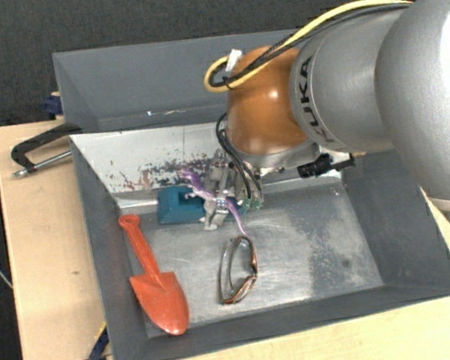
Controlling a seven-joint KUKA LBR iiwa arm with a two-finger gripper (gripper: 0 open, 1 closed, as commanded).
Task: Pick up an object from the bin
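Observation:
My gripper (225, 192) hangs low near the back of the bin, under the arm's orange cover, with wires around it. Just to its left, touching or nearly touching it, lies a small blue block-like thing (178, 206) against the back wall. A pair of brown-rimmed glasses (238, 271) lies folded on the floor directly in front of the gripper, apart from it. Along the left wall an orange toy shovel (153, 281) rests with its blade toward the front.
The arm comes in from the right and covers the back right of the bin. The bin's right floor is bare grey metal. The back wall carries speckled marks.

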